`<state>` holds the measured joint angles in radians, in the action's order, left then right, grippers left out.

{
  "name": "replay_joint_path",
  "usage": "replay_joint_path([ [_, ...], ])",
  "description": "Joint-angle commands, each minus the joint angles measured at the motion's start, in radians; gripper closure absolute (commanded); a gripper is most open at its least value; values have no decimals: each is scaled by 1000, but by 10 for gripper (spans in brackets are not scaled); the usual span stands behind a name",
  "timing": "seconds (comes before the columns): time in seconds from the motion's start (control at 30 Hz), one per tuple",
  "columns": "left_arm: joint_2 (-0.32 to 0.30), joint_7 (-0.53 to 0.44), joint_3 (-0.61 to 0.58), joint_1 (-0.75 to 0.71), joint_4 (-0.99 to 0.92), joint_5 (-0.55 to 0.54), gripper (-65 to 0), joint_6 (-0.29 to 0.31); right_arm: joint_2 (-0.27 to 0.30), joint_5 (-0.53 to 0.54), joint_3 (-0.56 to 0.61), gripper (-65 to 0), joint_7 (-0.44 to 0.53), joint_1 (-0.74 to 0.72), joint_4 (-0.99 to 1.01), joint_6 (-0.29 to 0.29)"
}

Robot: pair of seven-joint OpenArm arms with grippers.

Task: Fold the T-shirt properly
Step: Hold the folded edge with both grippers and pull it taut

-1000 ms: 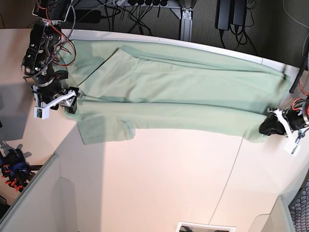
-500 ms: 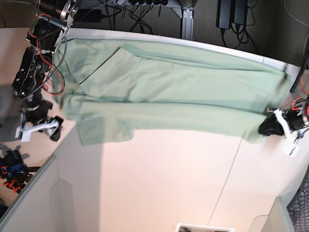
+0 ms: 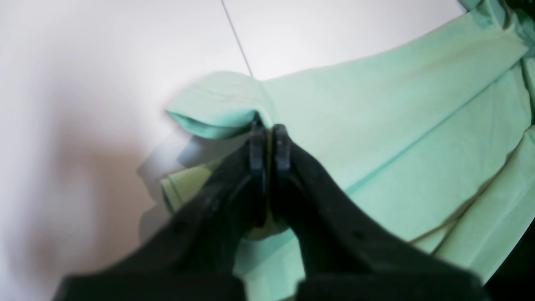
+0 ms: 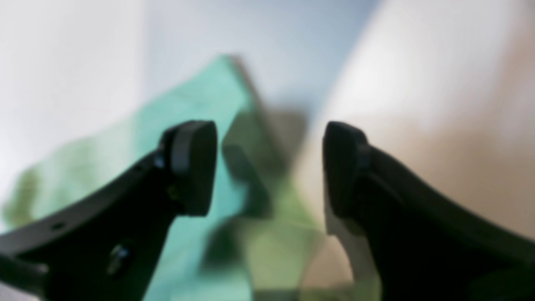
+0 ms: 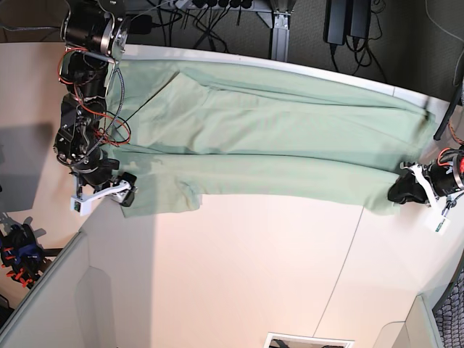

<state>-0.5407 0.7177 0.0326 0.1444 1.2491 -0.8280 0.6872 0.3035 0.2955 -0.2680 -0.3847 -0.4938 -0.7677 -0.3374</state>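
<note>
Pale tabletop [image 5: 239, 268] fills the base view, with cables and dark equipment behind its far edge. At the table's right end in that view, the left gripper [image 5: 407, 190] has its black fingers pressed together on a corner of the T-shirt [image 5: 275, 138]; the left wrist view shows the two pads [image 3: 256, 146] meeting on a raised, rolled edge of the green cloth, with a second layer lying flat on the white surface beneath and a thin seam in the tabletop running away from the fold. At the opposite end, the right gripper [image 5: 123, 196] sits at the shirt's near left corner, its jaws spread wide and gripping nothing; the right wrist view, heavily blurred, shows one finger [image 4: 192, 167] over the green cloth and the other over bare table, with the fabric edge in the gap between them. Beyond the grippers, the sage-green shirt lies stretched lengthwise along the table's far side, folded over itself in long bands, one short flap jutting toward the camera near the right gripper. Red and black wires loop along the right arm [image 5: 83, 109] above the shirt's left end.
</note>
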Motion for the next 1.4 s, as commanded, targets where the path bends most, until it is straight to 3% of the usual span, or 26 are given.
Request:
replay_joint_path([
  [0.0, -19, -18, 7, 21, 15, -20, 0, 11, -3, 3, 1, -399, -11, -21, -11, -7],
  [0.2, -19, -18, 7, 21, 15, -18, 0, 11, -45, -5, 1, -394, -7, -21, -11, -7],
  [0.23, -19, -18, 7, 21, 15, -19, 0, 11, -45, -5, 1, -362, 2, -21, -11, -7],
  [0.3, -19, -18, 7, 21, 15, -19, 0, 11, -42, -5, 1, -208, 24, -21, -12, -7],
  [0.37, -19, -18, 7, 21, 15, -20, 0, 11, -38, -4, 1, 0, 34, -21, -16, -7],
  [0.47, -19, -17, 7, 21, 15, -5, 0, 11, -37, 6, 0, 0, 11, -20, -46, -8],
  [0.57, -23, -9, 7, 21, 15, -7, 0, 11, -37, 68, 0, 0, -114, -12, -140, -11],
  [0.77, -60, 68, 22, 7, 77, -96, 0, 11, -31, 151, -33, 0, -265, 112, -529, -11],
  [0.87, -88, 76, 22, -34, 160, -108, 0, 11, -1, 180, -39, 0, -329, 187, -695, -11],
  [1.1, -160, 76, 22, -152, 291, -107, 0, 11, 76, 210, -56, 0, -357, 376, -884, -11],
  [1.37, -203, 82, 22, -185, 292, -108, -24, 11, 84, 254, -172, 0, -361, 542, -982, -11],
])
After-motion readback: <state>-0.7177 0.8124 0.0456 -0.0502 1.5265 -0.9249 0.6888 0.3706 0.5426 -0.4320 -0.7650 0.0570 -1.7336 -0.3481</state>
